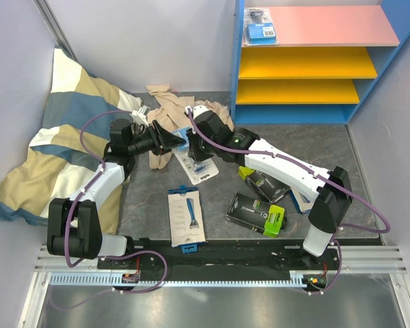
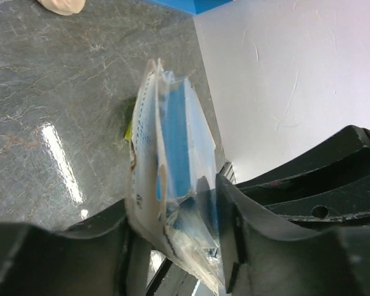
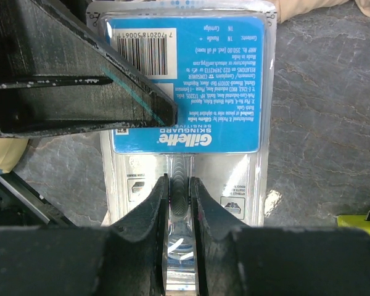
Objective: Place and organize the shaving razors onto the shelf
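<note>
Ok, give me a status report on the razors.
Right gripper shut on blister pack, mid-table. Left gripper straddles same pack, grip unclear. Another pack on shelf. Cloth beside, not blocking.

Blister razor pack (image 1: 199,164) mid-table, white-blue box (image 1: 186,217) and black lime-ended box (image 1: 256,213) nearer; second blister pack (image 1: 261,29) atop shelf (image 1: 297,113).

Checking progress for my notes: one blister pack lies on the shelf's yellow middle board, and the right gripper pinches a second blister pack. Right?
No. The blister pack lies on the pink top board of the shelf, not the yellow middle board; the top external view shows it. The right gripper does pinch a second blister pack.
</note>
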Controlling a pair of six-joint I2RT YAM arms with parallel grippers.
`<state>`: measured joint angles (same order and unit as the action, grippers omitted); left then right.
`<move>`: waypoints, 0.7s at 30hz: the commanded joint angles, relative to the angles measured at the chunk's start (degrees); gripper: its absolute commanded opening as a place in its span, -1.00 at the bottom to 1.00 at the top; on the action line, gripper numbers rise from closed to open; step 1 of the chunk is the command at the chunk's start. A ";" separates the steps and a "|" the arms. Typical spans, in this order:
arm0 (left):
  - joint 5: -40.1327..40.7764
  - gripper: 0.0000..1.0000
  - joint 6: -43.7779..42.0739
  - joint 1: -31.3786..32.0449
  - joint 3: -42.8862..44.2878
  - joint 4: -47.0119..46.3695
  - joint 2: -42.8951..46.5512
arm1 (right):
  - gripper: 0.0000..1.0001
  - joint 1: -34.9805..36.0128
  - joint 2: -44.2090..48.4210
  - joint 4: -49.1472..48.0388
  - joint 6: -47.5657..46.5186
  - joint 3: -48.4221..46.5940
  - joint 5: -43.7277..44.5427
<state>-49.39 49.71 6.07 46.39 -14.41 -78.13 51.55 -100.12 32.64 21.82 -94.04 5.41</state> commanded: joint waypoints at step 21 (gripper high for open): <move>-4.40 -0.77 1.70 -0.44 1.86 -6.33 -2.90 | 0.74 -1.53 15.64 -7.68 4.62 10.44 1.54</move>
<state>-51.35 52.18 5.96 45.47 -18.00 -79.66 51.24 -89.36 27.44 24.69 -87.11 5.89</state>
